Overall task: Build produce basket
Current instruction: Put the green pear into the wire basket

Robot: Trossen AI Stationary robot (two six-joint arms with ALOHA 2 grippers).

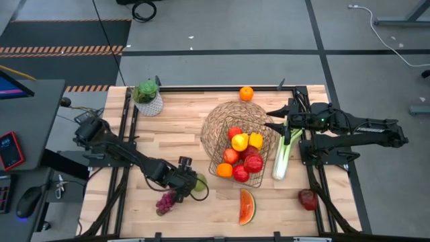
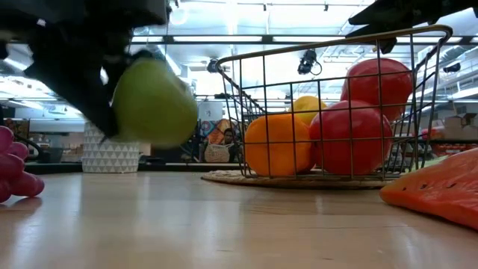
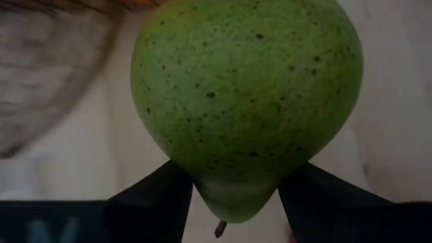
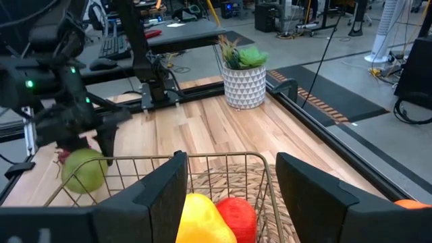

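Note:
My left gripper [image 1: 190, 183] is shut on a green speckled pear [image 1: 200, 183], near the table's front edge and left of the basket. The wire basket [image 2: 336, 45] stands on a round woven mat [image 1: 225, 117]. It holds red apples, oranges and yellow pieces. Purple grapes [image 1: 166, 200] lie beside the left gripper. A watermelon slice [image 1: 247, 206] lies in front of the basket. A pale celery stalk [image 1: 285, 151] lies to the basket's right. My right gripper [image 1: 269, 119] hangs above the basket's far right rim, fingers apart with nothing between them. My left gripper pinches the pear's narrow stem end [image 3: 236, 192] between its two fingers [image 3: 158, 202]. The fingers slant down from the table's left side. The pear [image 2: 153, 103] hangs clear of the table, its wide end pointing away from the gripper.
A leafy plant in a white patterned pot [image 1: 148, 99] stands at the far left corner. A loose orange [image 1: 246, 93] sits at the far edge, and a red apple [image 1: 308, 199] sits near the front right. Bare wood lies between the pot and the basket.

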